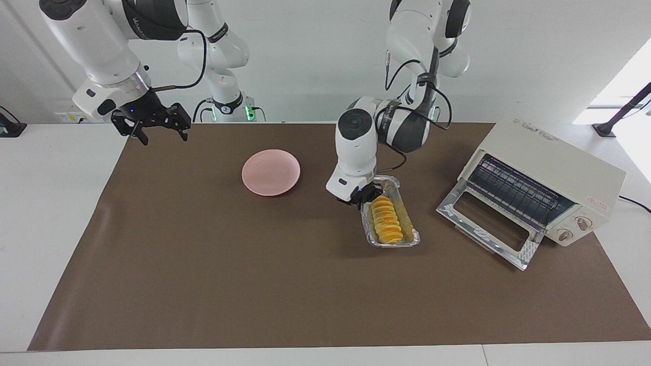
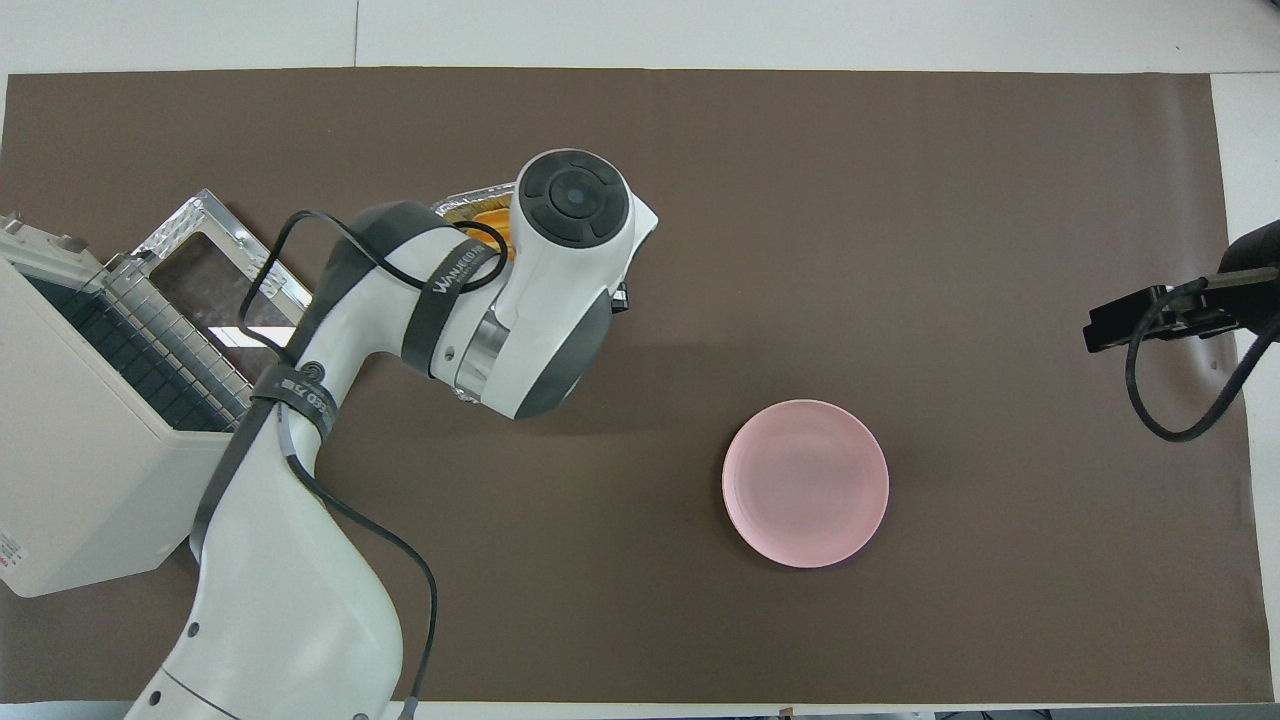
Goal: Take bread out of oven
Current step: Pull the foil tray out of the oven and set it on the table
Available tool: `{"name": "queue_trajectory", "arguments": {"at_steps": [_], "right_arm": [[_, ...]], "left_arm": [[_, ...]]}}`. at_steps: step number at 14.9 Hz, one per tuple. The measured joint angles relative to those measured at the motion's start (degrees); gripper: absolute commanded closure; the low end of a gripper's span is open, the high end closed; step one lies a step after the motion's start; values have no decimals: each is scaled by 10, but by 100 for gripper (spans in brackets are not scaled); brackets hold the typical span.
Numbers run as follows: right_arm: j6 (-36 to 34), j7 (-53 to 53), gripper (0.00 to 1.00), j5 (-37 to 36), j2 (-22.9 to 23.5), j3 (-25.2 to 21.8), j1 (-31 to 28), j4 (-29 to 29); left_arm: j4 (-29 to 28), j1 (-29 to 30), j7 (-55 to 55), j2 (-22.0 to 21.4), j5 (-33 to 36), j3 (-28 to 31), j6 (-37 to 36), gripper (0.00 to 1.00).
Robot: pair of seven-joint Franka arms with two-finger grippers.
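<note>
Facing view: the left pincer point(image 1: 362, 195) is clamped shut on the rim of the foil tray point(image 1: 405, 235), gripping its 11 o'clock corner, and the tray sits low over the brown mat point(image 1: 285, 284); whether it touches the mat I cannot tell. The bread point(image 1: 386, 222) lies in that tray, a ridged golden-yellow loaf running lengthwise, out of the oven point(image 1: 549, 178). The oven stands at the left arm's end of the table point(image 1: 51, 213), its glass door point(image 1: 485, 231) dropped open and its wire rack point(image 1: 513, 190) bare. The tray is between the oven and the pink plate point(image 1: 270, 172), with the plate at the tray's 10 o'clock. The right pincer point(image 1: 151, 127) hangs with its jaws wide apart, holding nothing, over the middle of the mat's edge at the right arm's end, where that arm waits. In the overhead view the left arm point(image 2: 450, 320) covers most of the tray, leaving only a sliver of foil at the wrist's 10 o'clock.
</note>
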Motion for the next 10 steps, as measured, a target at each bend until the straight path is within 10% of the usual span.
{"name": "queue_trajectory", "arguments": {"at_steps": [3,5,10], "right_arm": [[0,0,0,0,0,-2,-1,0],[0,0,0,0,0,-2,-2,0],[0,0,0,0,0,-2,-5,0]], "left_arm": [[-50,-4,29,3,0,3,19,100],[-65,-3,37,3,-3,8,22,2],[-49,8,36,-8,-9,23,16,0]]}}
